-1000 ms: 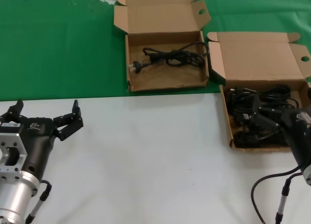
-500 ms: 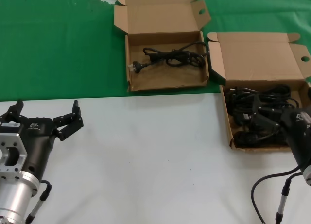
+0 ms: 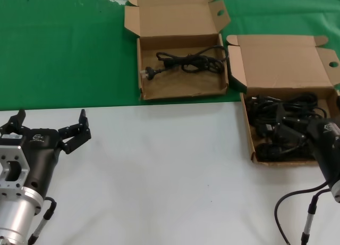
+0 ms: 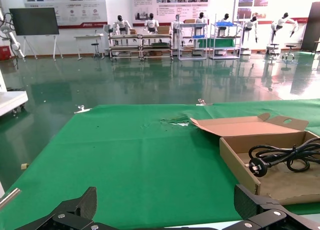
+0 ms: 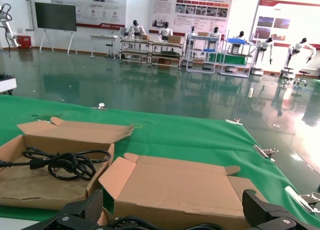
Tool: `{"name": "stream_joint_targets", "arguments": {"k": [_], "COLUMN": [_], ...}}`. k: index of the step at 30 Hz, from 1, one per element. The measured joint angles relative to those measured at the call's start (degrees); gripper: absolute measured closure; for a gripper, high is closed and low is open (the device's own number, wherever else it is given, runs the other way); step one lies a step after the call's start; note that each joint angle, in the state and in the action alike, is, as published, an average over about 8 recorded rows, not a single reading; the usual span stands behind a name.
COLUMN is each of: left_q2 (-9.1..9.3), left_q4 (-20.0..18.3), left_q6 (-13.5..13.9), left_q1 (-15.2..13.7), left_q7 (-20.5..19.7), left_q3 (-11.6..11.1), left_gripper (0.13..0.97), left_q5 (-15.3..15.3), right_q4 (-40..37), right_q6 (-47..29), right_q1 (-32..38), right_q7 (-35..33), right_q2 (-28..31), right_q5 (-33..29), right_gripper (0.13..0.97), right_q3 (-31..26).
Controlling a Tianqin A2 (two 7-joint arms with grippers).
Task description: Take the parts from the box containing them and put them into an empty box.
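With one cord (image 3: 186,61) already in the darker box (image 3: 146,80) at the desk's far edge, the right gripper (image 3: 284,129), fingers spread, hovers above the lighter box (image 3: 248,133) of cords (image 3: 287,104) near the right edge, probably needing to pinch one next, while the left gripper (image 3: 50,127) waits open at the near-left corner.

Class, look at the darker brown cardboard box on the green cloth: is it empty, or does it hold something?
Not empty. The darker brown cardboard box stands open, and one coiled black power cord lies on its floor.
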Motion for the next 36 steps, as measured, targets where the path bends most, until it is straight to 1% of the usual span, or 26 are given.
{"name": "stream_joint_targets", "arguments": {"k": [36], "left_q2": [0.00], "left_q4": [0.00], "left_q6": [0.00], "left_q1": [0.00], "left_q7": [-0.02], "left_q3": [0.00], "left_gripper": [0.132], "left_q5": [0.00], "right_q4": [0.00], "right_q6": [0.00], "right_q1": [0.00], "right_q7": [0.00], "right_q2": [0.00], "right_q5": [0.00], "right_gripper": [0.129], "right_q3": [0.00]}}
